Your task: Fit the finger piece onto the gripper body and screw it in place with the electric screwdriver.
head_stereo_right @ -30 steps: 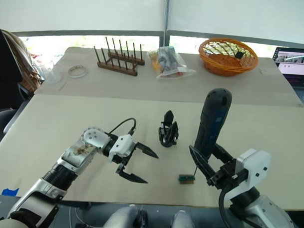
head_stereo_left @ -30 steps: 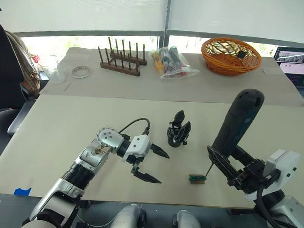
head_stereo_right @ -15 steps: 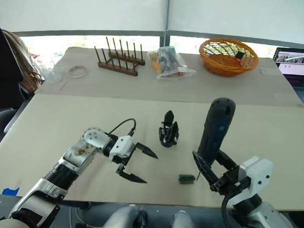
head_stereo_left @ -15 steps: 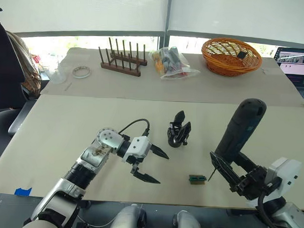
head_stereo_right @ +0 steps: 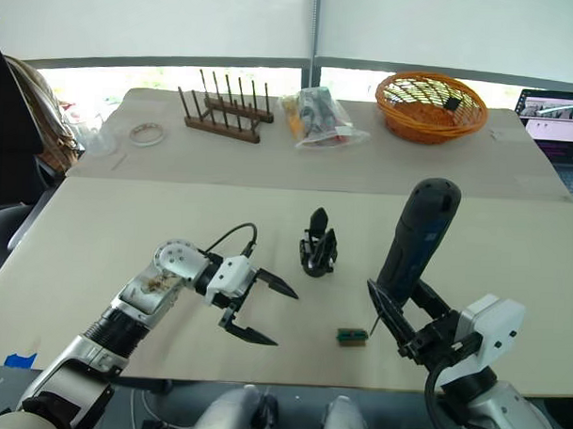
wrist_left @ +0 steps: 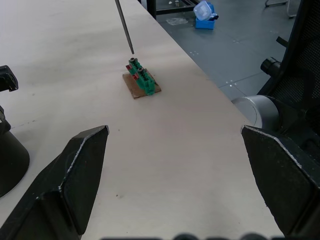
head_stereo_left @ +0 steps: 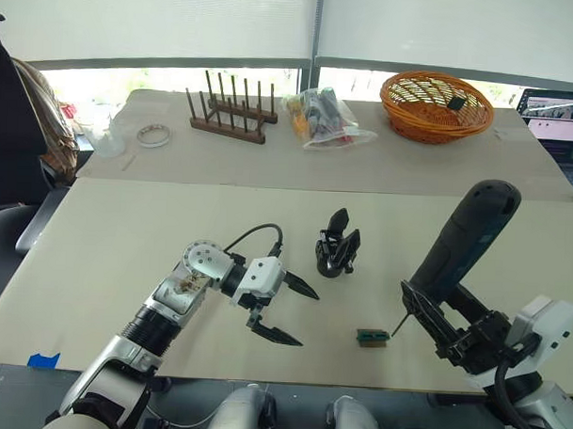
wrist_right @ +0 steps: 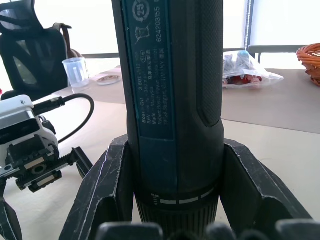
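Observation:
The gripper body stands upright mid-table, black points rising from its round base. I cannot tell the finger piece apart from those points. My right gripper is shut on the electric screwdriver, a thick black handle leaning up and to the right. Its thin bit points down just right of a tiny green block, and the bit hangs over the block in the left wrist view. My left gripper stands open and empty, left of the body and the block.
On the far table stand a wooden peg rack, a plastic bag, an orange basket and a tape roll. A laptop sits at far right, a chair at left. The table's front edge runs on the near side of both grippers.
My right arm has drifted a little to the right with the screwdriver, whose handle now leans further right. The bit stays beside the green block. The left arm has not moved.

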You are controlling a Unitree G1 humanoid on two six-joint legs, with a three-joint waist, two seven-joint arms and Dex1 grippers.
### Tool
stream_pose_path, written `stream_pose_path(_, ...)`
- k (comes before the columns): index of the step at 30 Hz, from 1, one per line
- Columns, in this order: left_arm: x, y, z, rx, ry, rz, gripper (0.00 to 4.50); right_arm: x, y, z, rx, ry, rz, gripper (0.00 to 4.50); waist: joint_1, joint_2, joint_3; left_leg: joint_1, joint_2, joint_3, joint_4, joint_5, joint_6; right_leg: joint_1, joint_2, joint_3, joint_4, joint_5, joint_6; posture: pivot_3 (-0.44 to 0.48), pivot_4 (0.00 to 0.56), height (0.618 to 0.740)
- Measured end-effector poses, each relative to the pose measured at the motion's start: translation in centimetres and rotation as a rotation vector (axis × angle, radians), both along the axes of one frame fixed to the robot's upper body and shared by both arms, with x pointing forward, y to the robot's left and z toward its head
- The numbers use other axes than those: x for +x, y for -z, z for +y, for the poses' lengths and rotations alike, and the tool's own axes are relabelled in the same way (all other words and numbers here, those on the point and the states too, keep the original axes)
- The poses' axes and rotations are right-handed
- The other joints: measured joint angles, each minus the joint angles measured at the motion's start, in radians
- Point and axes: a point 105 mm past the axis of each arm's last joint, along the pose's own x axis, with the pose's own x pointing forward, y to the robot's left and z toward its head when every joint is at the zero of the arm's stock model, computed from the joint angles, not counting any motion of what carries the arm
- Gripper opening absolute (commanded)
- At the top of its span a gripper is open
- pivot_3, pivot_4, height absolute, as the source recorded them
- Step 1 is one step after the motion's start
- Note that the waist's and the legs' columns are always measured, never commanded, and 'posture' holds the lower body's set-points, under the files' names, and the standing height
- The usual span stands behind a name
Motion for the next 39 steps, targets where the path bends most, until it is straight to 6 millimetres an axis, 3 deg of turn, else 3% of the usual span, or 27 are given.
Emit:
stream_pose_path(19,0.0,0.1,0.0,0.006,0.000,-0.003,4.50,1.0,-1.2,0.7,0.001,-0.011,0.003,1.97,0.001,0.000,0.000,0.000,0.000,0.000,0.000,0.000,0.000,0.000,0.000,0.000,0.000,0.000,0.000,0.000,0.150,0.740)
stream_pose_path(39,0.1,0.0,-0.1,0.009,0.002,-0.011,4.50,1.1,-0.8,0.7,-0.014,-0.001,0.035,1.97,0.002,0.000,0.000,0.000,0.000,0.000,0.000,0.000,0.000,0.000,0.000,0.000,0.000,0.000,0.000,0.000,0.150,0.740)
